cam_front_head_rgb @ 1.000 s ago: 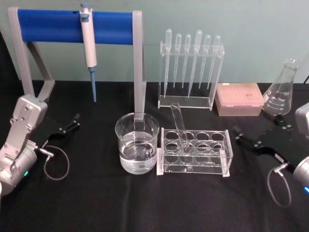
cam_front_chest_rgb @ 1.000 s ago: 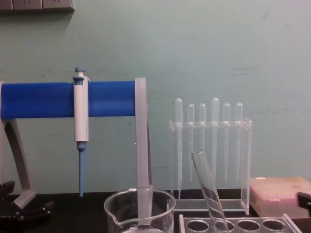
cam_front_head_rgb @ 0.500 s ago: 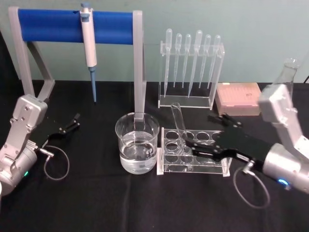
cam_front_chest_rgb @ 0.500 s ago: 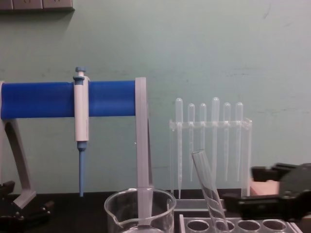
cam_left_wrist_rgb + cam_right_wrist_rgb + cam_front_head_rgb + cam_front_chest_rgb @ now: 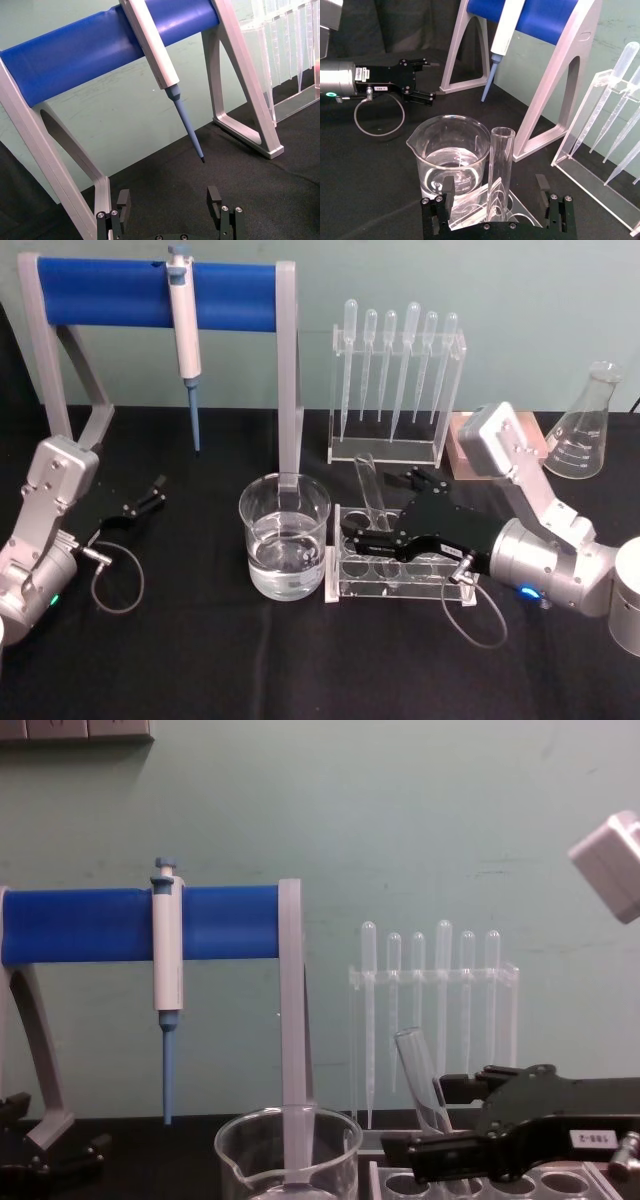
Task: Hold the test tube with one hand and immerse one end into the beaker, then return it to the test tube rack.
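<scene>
Black cloth covers the table (image 5: 200, 660). At its far left stands the largest piece, a grey frame with a thick blue bar (image 5: 110, 295), and a white-and-blue micropipette (image 5: 183, 320) hangs from the bar, tip down.

The right gripper (image 5: 375, 505) reaches in from the right on its silver wrist, low over the test tube rack (image 5: 400, 585) at the middle of the table. Its jaws are spread wide, one on each side of the test tube. The right wrist view shows a gap between the glass and each finger (image 5: 447, 190), so nothing is gripped.

The left gripper (image 5: 150, 493) lies parked at the left of the table, near the frame's foot, with its jaws apart too.

A clear pipette stand (image 5: 395, 445) sits at the far side, behind the rack, and carries six bulb-topped pipettes (image 5: 390, 360) in a row. A conical flask (image 5: 580, 435) stands at the far right. A pink box (image 5: 458, 450) sits between it and the pipette stand, partly hidden by the right arm.

The beaker (image 5: 284, 535) stands just left of the rack and is partly filled with clear liquid.

The test tube (image 5: 368, 485) stands in the rack, tilted, with its open mouth leaning to the left. The gripper hides which hole it sits in.
</scene>
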Controlling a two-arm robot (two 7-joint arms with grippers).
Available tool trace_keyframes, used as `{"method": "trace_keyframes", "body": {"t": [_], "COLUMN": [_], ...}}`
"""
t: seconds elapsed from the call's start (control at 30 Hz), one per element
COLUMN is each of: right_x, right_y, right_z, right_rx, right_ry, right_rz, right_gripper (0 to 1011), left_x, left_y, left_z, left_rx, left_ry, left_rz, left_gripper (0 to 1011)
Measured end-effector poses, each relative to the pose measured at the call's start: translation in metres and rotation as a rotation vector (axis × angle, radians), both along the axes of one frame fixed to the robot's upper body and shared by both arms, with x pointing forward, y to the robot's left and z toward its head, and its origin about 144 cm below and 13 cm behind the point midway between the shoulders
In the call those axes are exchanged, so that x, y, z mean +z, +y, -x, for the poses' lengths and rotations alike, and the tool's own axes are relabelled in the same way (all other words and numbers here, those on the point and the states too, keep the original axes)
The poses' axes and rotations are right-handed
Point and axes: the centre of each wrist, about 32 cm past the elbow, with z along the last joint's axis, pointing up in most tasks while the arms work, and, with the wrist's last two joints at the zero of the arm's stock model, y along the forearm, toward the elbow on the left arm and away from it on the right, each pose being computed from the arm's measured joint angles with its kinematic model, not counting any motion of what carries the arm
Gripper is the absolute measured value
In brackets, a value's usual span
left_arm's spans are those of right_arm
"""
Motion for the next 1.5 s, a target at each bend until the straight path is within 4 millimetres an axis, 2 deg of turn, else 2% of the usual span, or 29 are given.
{"method": "trace_keyframes", "body": {"t": [0.17,0.3,0.6,0.67,0.73,0.77,0.83,0.87,0.97,1.0,1.07,1.5], "right_x": [-0.001,0.0,0.002,0.002,0.002,0.002,0.002,0.002,0.002,0.002,0.002,0.02], "right_y": [0.003,0.005,0.007,0.008,0.008,0.008,0.008,0.008,0.007,0.006,0.005,-0.005], "right_z": [-0.003,-0.005,-0.007,-0.008,-0.008,-0.008,-0.008,-0.008,-0.008,-0.008,-0.008,0.005], "right_rx": [0.0,0.003,0.0,-0.002,-0.003,-0.003,-0.004,-0.005,-0.009,-0.012,-0.016,-0.046], "right_ry": [0.0,0.007,0.016,0.017,0.019,0.02,0.021,0.022,0.026,0.029,0.03,-0.032], "right_rz": [0.003,0.014,0.025,0.02,0.016,0.011,0.007,0.003,-0.012,-0.024,-0.038,-0.2], "right_gripper": [994,918,679,592,551,488,447,390,330,273,228,224], "left_x": [0.0,0.0,0.0,0.0,0.0,0.0,0.0,0.0,0.0,0.0,0.0,0.0], "left_y": [0.0,0.0,0.0,0.0,0.0,0.0,0.0,0.0,0.0,0.0,0.0,0.0], "left_z": [0.0,0.0,0.0,0.0,0.0,0.0,0.0,0.0,0.0,0.0,0.0,0.0], "left_rx": [0.0,0.0,0.0,0.0,0.0,0.0,0.0,0.0,0.0,0.0,0.0,0.0], "left_ry": [0.0,0.0,0.0,0.0,0.0,0.0,0.0,0.0,0.0,0.0,0.0,0.0], "left_rz": [0.0,0.0,0.0,0.0,0.0,0.0,0.0,0.0,0.0,0.0,0.0,0.0], "left_gripper": [1000,1000,1000,1000,1000,1000,1000,1000,1000,1000,1000,1000]}}
